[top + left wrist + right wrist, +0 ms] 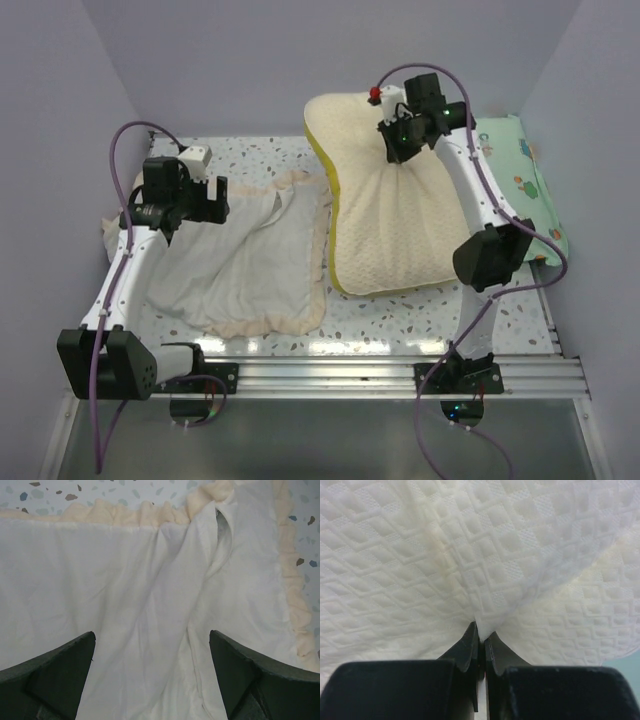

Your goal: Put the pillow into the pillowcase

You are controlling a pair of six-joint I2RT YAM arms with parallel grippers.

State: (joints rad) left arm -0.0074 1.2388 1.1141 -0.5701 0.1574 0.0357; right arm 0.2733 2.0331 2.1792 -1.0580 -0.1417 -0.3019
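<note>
Pinching a puckered fold near the far end of the flat, cream-yellow quilted pillow, the right claw is clamped shut on it, the pillow's long axis running near-to-far above the speckled counter. Just to its left lies the limp cream pillowcase with ruffled trim, beneath the left claw, spread wide and empty; the pillow likely must travel leftward.
</note>
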